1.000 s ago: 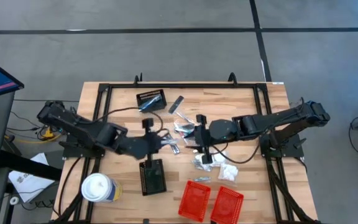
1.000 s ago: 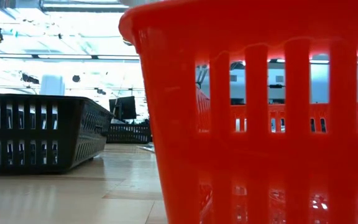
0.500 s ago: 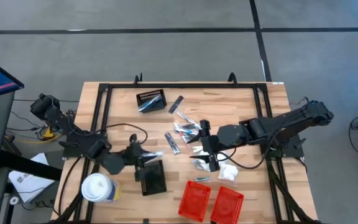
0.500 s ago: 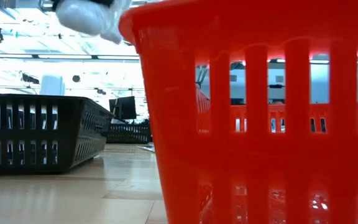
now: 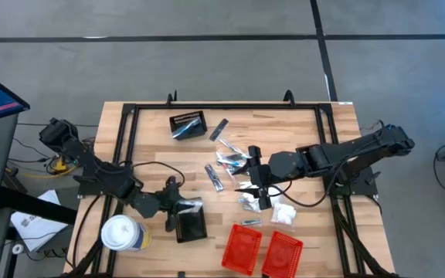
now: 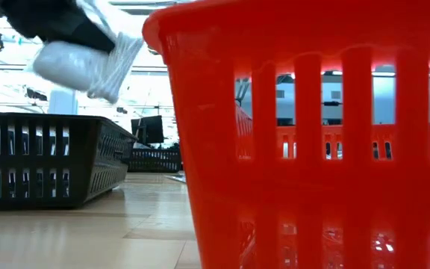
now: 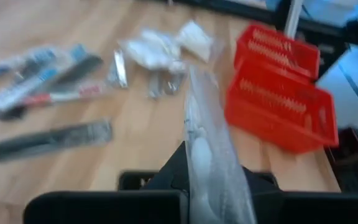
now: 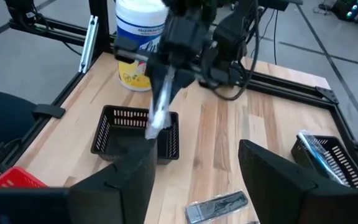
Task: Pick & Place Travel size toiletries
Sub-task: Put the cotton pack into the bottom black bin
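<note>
My left gripper [image 5: 181, 207] is shut on a white clear-wrapped packet [image 8: 159, 102] just above the near black basket [image 5: 191, 226]. The low view shows the packet [image 6: 80, 63] higher than that basket's rim [image 6: 43, 118]. More travel size toiletries, silvery tubes and dark sticks [image 5: 229, 162], lie loose at mid-table, with white packets [image 5: 283, 213] to their near right. My right gripper [image 5: 258, 193] hovers open over these, holding nothing; its fingers [image 8: 129, 177] show wide apart in the right wrist view. My left gripper pinches one end of the packet [image 7: 199, 163] between its two fingers. The fingers come from the table's left, slanting downward. The rest of the packet sticks out past the fingertips and droops toward the basket, lifted clear of it.
Two red baskets [image 5: 242, 247] [image 5: 283, 253] stand at the near edge, one filling the low view [image 6: 304, 134]. A far black basket [image 5: 188, 125] holds an item. A large white lidded cup [image 5: 120, 233] stands near left. A black frame rail [image 5: 230, 106] borders the table.
My left gripper has swung from mid-table toward the near left and come down, rolling as it went, and has carried the packet to just over the near black basket. In the low view the packet has dropped into sight.
</note>
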### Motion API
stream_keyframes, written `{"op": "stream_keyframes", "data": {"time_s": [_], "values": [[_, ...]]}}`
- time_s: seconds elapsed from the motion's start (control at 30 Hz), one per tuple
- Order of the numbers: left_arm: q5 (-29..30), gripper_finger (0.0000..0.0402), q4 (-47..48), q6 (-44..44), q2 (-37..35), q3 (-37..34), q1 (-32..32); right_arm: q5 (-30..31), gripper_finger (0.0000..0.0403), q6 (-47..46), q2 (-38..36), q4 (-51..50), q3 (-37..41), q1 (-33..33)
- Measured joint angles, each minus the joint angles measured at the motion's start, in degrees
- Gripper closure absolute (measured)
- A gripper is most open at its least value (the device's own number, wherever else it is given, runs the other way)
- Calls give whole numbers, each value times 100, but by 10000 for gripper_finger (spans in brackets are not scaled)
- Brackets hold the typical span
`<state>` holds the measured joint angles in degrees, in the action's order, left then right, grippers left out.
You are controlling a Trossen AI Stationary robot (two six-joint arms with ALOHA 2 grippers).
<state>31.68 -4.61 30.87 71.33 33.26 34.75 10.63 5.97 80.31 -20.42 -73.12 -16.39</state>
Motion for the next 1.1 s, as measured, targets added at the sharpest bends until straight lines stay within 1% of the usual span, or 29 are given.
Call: {"op": "stream_keyframes", "data": {"time_s": [0.13,0.27,0.33,0.47,0.67,0.8,1.0,1.1], "values": [[-524,394,23,187,396,0,-267,0,186,-2,0,-18,0,7],[-886,395,74,279,778,0,-516,-2,188,-2,0,-41,0,-7],[-969,395,122,285,920,0,-616,-2,188,-2,0,-47,0,-8],[-943,395,276,191,984,0,-769,-2,188,-1,0,-62,0,-6],[-642,394,289,-387,844,0,-957,-2,188,0,0,-60,0,-6],[-683,393,271,-539,774,7,-1145,-3,188,0,0,-60,0,-6],[-675,392,281,-511,776,7,-1008,-4,188,0,0,-62,0,-6],[-599,381,277,-510,776,7,-906,-4,187,0,0,-67,0,-7]]}}
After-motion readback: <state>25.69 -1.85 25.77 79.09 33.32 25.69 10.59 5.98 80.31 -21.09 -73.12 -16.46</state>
